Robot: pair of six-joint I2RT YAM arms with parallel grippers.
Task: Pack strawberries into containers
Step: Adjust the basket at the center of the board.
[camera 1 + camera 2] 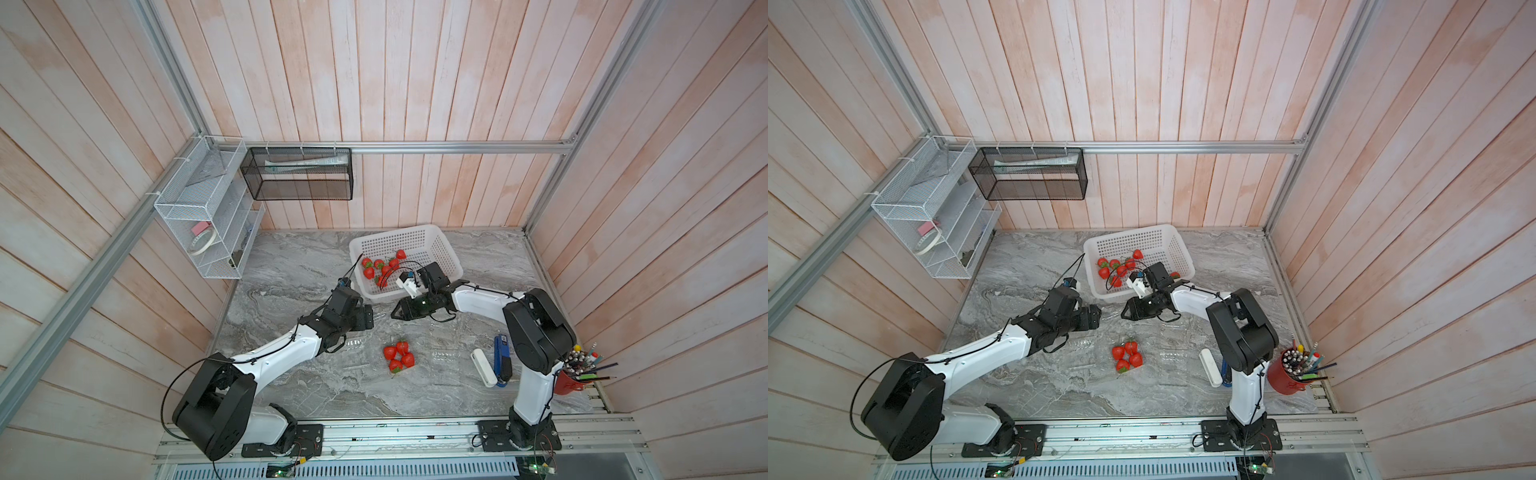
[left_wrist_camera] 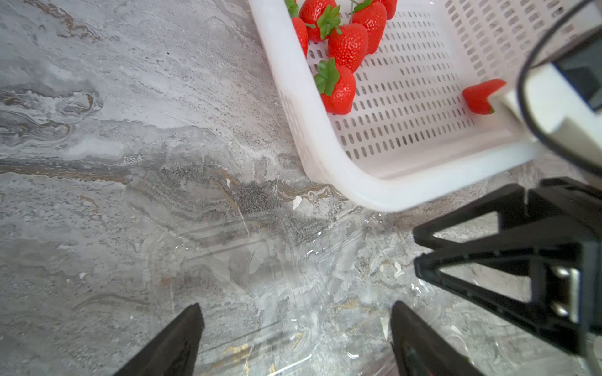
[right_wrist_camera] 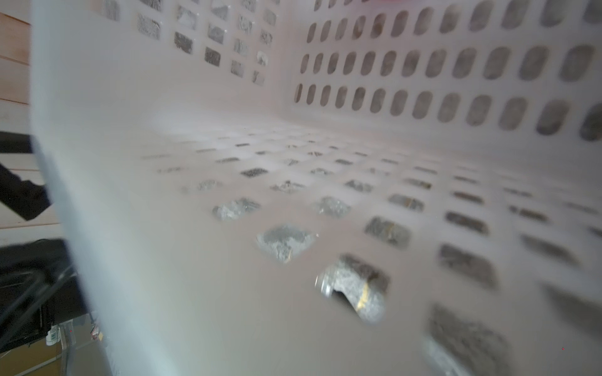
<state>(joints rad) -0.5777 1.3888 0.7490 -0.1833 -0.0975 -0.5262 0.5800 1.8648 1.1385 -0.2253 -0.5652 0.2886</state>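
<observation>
Several red strawberries (image 1: 378, 266) lie in the white perforated basket (image 1: 415, 235); the left wrist view shows them close up (image 2: 338, 89). Several more strawberries (image 1: 399, 358) sit grouped at mid-table inside a barely visible clear container. My left gripper (image 2: 296, 322) is open, its fingers (image 2: 192, 328) either side of another clear container (image 2: 260, 276) on the marble by the basket's corner. My right gripper (image 2: 415, 250) faces it from the other side, low at that container's edge. Its fingertips stand close together, and whether they pinch the plastic is unclear. The right wrist view shows mostly the basket.
In both top views the two grippers (image 1: 371, 318) (image 1: 1123, 312) nearly meet in front of the basket. A clear container (image 1: 444, 355), a white bar (image 1: 484, 368), a blue stapler (image 1: 502, 359) and a red pencil cup (image 1: 567, 382) stand at right. Wire racks (image 1: 208, 208) hang on the left wall.
</observation>
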